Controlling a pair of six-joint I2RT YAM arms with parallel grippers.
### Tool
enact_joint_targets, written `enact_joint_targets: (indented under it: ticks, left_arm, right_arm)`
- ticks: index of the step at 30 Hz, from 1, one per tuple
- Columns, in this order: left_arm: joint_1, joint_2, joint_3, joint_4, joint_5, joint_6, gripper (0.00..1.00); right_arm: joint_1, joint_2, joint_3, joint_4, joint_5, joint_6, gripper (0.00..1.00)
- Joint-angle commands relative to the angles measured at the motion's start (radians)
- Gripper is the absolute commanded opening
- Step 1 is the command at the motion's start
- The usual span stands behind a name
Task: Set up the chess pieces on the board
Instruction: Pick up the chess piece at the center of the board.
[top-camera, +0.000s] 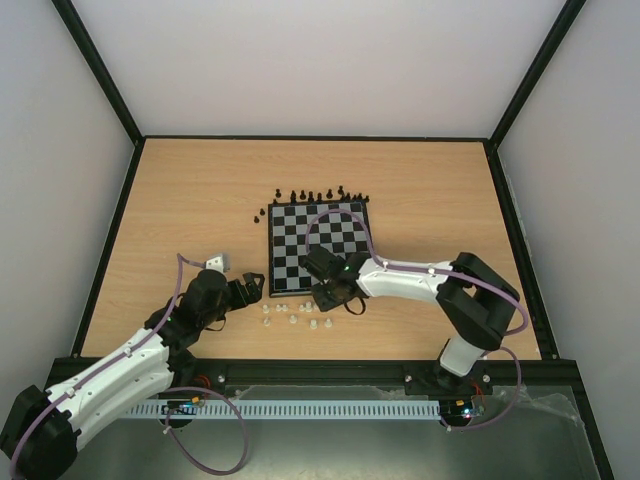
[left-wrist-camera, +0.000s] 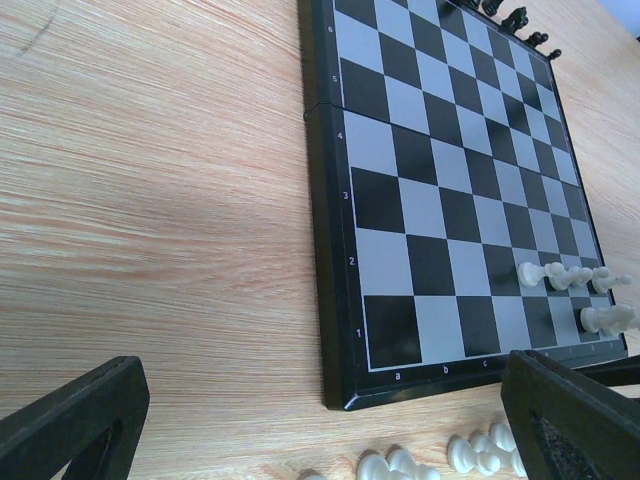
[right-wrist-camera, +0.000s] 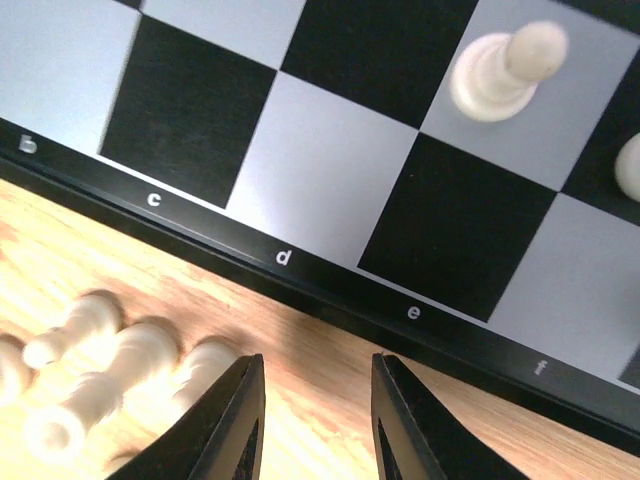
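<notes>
The board (top-camera: 300, 250) lies mid-table. Black chess pieces (top-camera: 320, 194) stand in a row just past its far edge, also showing in the left wrist view (left-wrist-camera: 515, 17). White pieces (top-camera: 291, 312) lie loose on the wood in front of its near edge. A few white pieces (left-wrist-camera: 570, 275) stand on the board's near rows. My left gripper (left-wrist-camera: 320, 430) is wide open by the board's near-left corner (left-wrist-camera: 345, 395), nothing between its fingers. My right gripper (right-wrist-camera: 315, 400) hovers over bare wood just off the board's rim (right-wrist-camera: 330, 290), open narrowly and holding nothing. Loose white pieces (right-wrist-camera: 100, 360) lie left of it.
Two black pieces (top-camera: 260, 214) stand on the table off the board's far-left corner. A white pawn (right-wrist-camera: 505, 70) stands on a pale square ahead of the right gripper. Dark rails (top-camera: 115, 230) edge the table, with walls behind them.
</notes>
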Motion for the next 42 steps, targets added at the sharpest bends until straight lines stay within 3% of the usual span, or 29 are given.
enact_joint_targets:
  ticks: [1, 8, 42]
  left_arm:
    - [0.006, 0.0, 0.023, 0.007, -0.012, 0.004, 0.99]
    - [0.006, 0.007, 0.023, 0.016, -0.009, 0.0, 1.0]
    - [0.006, -0.003, 0.016, 0.012, -0.008, 0.0, 0.99]
  right_arm:
    - [-0.004, -0.075, 0.006, -0.065, 0.006, -0.005, 0.31]
    - [0.009, -0.119, 0.021, -0.079, -0.008, -0.006, 0.31]
    - [0.072, 0.014, 0.066, -0.065, -0.028, -0.016, 0.31]
